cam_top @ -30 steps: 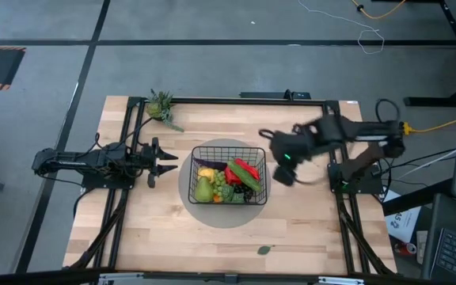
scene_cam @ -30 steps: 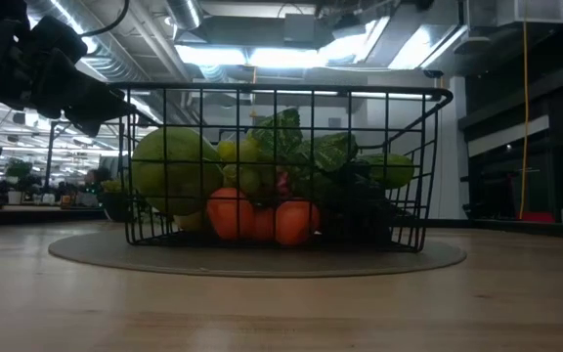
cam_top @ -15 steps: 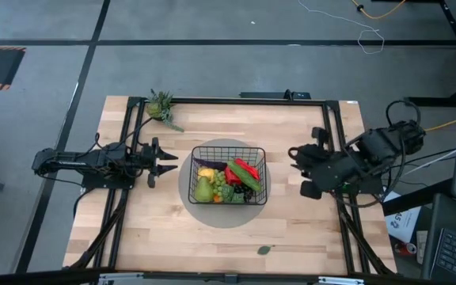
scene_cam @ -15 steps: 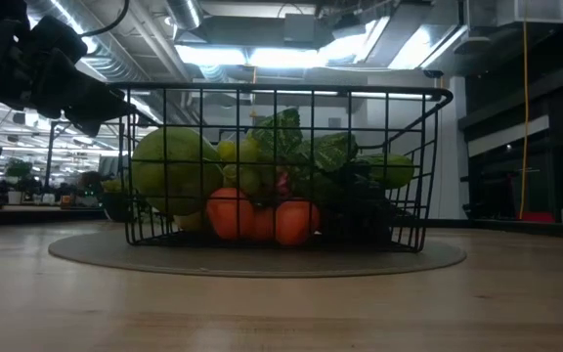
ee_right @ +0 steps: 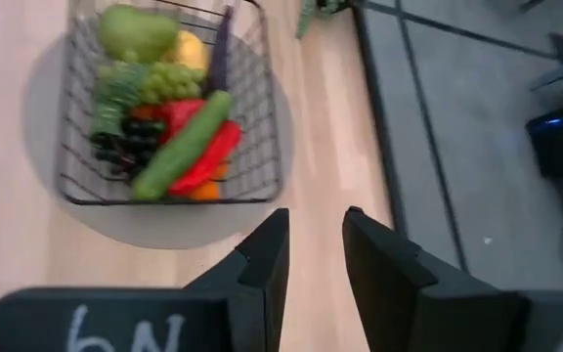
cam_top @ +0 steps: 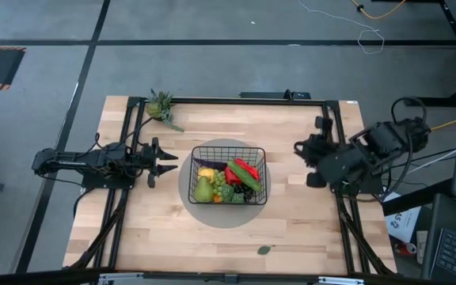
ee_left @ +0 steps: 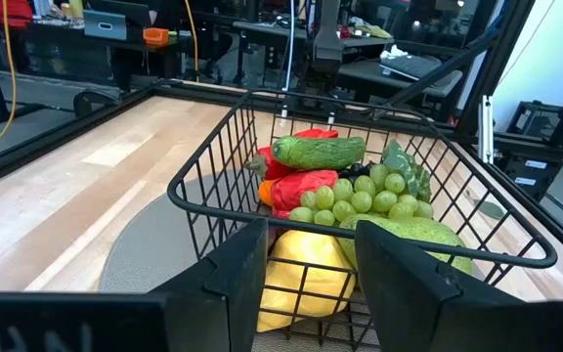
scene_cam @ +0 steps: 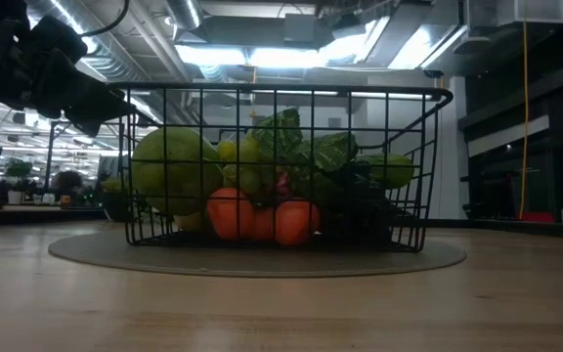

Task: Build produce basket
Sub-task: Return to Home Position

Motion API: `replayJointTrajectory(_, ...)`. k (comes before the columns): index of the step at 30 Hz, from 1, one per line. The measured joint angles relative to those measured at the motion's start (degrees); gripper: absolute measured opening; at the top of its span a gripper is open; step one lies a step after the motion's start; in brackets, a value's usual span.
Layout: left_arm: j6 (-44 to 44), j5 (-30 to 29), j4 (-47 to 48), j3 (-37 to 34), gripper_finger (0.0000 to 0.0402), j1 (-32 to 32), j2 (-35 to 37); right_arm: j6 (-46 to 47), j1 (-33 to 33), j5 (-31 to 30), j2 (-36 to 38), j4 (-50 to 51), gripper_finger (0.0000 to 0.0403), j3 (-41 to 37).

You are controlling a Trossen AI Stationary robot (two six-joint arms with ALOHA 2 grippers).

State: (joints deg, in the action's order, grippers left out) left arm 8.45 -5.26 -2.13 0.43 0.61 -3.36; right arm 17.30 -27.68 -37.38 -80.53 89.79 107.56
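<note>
Basket (cam_top: 228, 148), full of produce (cam_top: 226, 180), sits on a mat (cam_top: 187, 188) at table centre; right gripper (cam_top: 303, 164), fingers apart and empty, has withdrawn to the right edge, left gripper (cam_top: 167, 162) waits parted just beside the basket, so loading appears complete.

A round grey mat (cam_top: 185, 188) lies at the middle of the light wooden table (cam_top: 299, 229). A small leafy green sprig (cam_top: 162, 105) sits at one corner, and a dark green scrap (cam_top: 264, 250) lies near the opposite edge. A thin white cable (cam_top: 370, 37) curls on the grey floor.
</note>
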Motion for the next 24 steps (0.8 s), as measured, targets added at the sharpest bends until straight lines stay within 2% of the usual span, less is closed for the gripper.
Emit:
replayJointTrajectory(4, 0.0, 0.0, 0.0, 0.0, 0.0151, 0.0, 0.0, -2.8, 2.6, -1.6, 6.6, -1.7, 0.0101, -6.9)
replayJointTrajectory(7, 0.0, 0.0, 0.0, 0.0, 0.0151, 0.0, 0.0, -2.4, 4.6, -1.7, 14.8, -7.6, 0.0101, -17.0)
replayJointTrajectory(9, 0.0, 0.0, 0.0, 0.0, 0.0151, 0.0, 0.0, -2.9, 5.3, -0.6, 20.2, -13.9, 0.0101, -24.7)
replayJointTrajectory(15, 0.0, 0.0, 0.0, 0.0, 0.0151, 0.0, 0.0, -3.5, 5.7, 8.6, 31.9, -36.7, 0.0101, -44.3)
replayJointTrajectory(21, 0.0, 0.0, 0.0, 0.0, 0.0151, 0.0, 0.0, -1.0, 5.8, 13.0, 37.7, -58.5, 0.0101, -63.9)
replayJointTrajectory(24, 0.0, 0.0, 0.0, 0.0, 0.0151, 0.0, 0.0, -2.1, 5.8, 18.4, 38.9, -69.4, 0.0101, -72.4)
